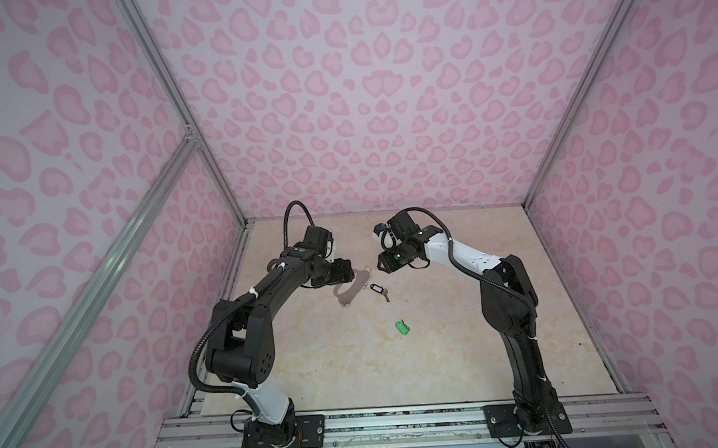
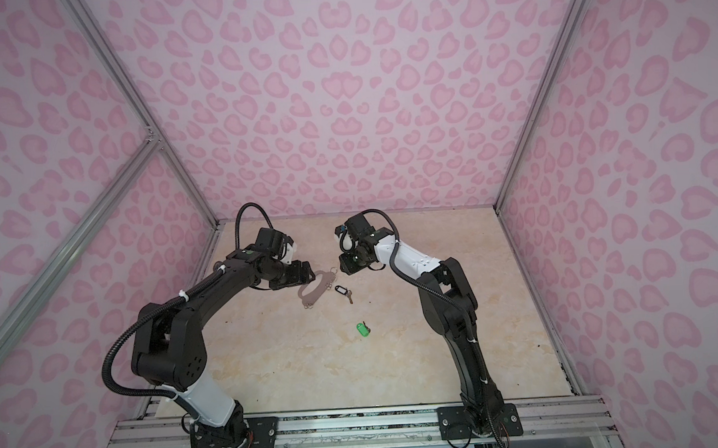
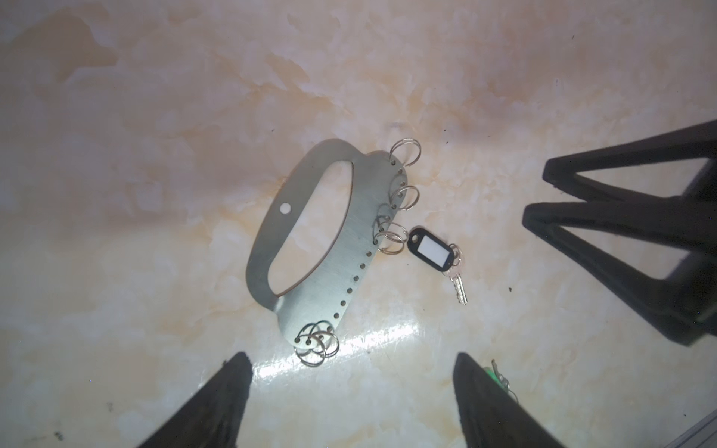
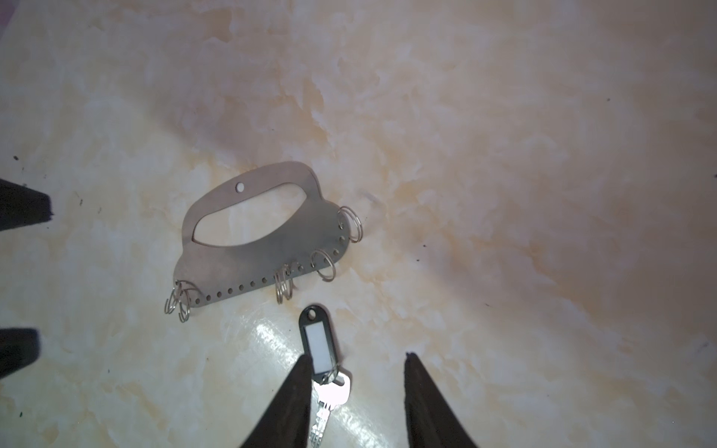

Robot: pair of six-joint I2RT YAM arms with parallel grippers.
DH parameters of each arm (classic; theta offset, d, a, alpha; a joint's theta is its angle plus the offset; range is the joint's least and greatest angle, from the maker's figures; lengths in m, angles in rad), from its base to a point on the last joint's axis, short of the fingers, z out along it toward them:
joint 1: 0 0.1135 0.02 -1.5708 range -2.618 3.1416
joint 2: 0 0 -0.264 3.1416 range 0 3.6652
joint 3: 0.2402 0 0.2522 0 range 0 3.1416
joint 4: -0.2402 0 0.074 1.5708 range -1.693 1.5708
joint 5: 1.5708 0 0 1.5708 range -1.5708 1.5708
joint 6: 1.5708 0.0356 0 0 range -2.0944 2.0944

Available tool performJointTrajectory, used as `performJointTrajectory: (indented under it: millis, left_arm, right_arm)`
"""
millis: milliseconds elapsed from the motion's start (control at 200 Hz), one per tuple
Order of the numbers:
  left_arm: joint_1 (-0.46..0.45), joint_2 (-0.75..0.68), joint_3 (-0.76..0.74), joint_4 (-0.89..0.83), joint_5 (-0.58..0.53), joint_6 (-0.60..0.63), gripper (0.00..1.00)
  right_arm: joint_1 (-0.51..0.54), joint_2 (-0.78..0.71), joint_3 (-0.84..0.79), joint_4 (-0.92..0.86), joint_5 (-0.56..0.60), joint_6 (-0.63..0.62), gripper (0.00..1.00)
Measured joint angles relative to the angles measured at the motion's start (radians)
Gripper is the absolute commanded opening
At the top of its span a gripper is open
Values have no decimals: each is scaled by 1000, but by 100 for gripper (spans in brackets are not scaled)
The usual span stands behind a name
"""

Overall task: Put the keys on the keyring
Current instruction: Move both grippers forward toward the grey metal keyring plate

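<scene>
The keyring (image 1: 349, 291) (image 2: 312, 289) lies flat on the marble table, a grey plate with a handle slot and small split rings along its edge (image 3: 310, 240) (image 4: 256, 242). Beside its rings lies the black-tagged key (image 1: 380, 287) (image 2: 343, 288) (image 3: 428, 252) (image 4: 318, 341). The green-tagged key (image 1: 401, 327) (image 2: 362, 329) rests nearer the front, half hidden behind a finger in the left wrist view (image 3: 492, 374). My left gripper (image 3: 351, 355) (image 1: 330, 274) hovers open by the plate's end. My right gripper (image 4: 359, 356) (image 1: 386, 264) hangs open over the black-tagged key, holding nothing.
Pink patterned walls (image 1: 385, 107) on aluminium frames close in the table on three sides. A metal rail (image 1: 399, 423) with both arm bases runs along the front edge. Bare marble table (image 1: 458, 354) lies to the right and front of the keys.
</scene>
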State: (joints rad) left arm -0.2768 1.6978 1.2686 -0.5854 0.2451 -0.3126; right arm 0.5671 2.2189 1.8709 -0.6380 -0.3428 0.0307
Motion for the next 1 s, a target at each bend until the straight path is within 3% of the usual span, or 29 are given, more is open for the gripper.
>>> performJointTrajectory:
  millis: [305, 500, 780, 1000]
  left_arm:
    - [2, -72, -62, 13, -32, 4, 81]
    - [2, -75, -78, 16, -47, 3, 81]
    - [2, -111, -112, 29, -63, 0, 80]
    - [3, -119, -134, 36, -69, -8, 80]
  right_arm:
    - [0, 50, 61, -138, -16, -22, 38]
    - [45, 42, 15, -182, -11, 44, 35]
    - [58, 51, 10, -179, 32, 153, 34]
    - [59, 67, 53, -161, 60, 157, 34]
